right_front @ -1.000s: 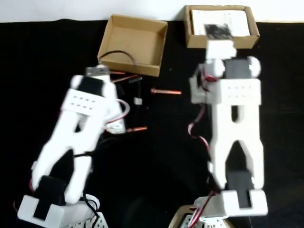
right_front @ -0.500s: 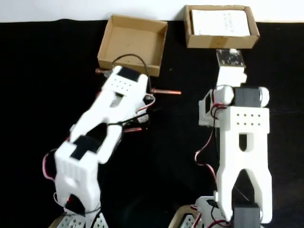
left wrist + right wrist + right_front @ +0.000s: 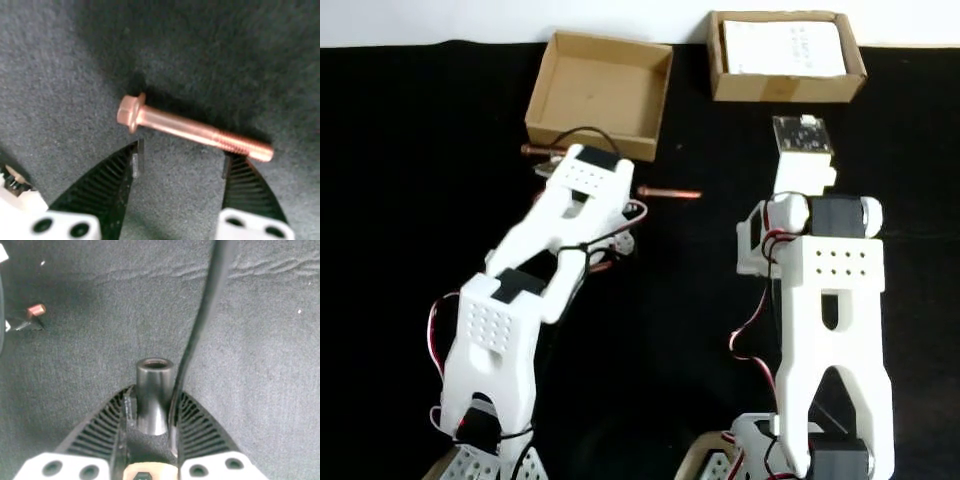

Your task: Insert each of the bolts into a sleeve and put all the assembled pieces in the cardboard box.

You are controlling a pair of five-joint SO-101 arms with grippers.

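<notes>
Barely begun: no bolt in a sleeve, nothing boxed.

From the high view: empty brown cardboard box (image 3: 600, 95) at the far side of the black cloth table (image 3: 420, 200), loose copper bolts (image 3: 670, 193) lying just in front of it, apart from each other. From the left wrist view: left pincer (image 3: 182, 159) spread wide, tips just short of a copper flanged bolt (image 3: 192, 130) flat on the cloth, not gripping it. From the right wrist view: right pincer (image 3: 152, 399) clamped on a black cylindrical sleeve (image 3: 154, 382), held lengthwise between the fingers, open bore showing. Left to do, by the look of it: grip, insert, box, then likewise for the other bolts.
</notes>
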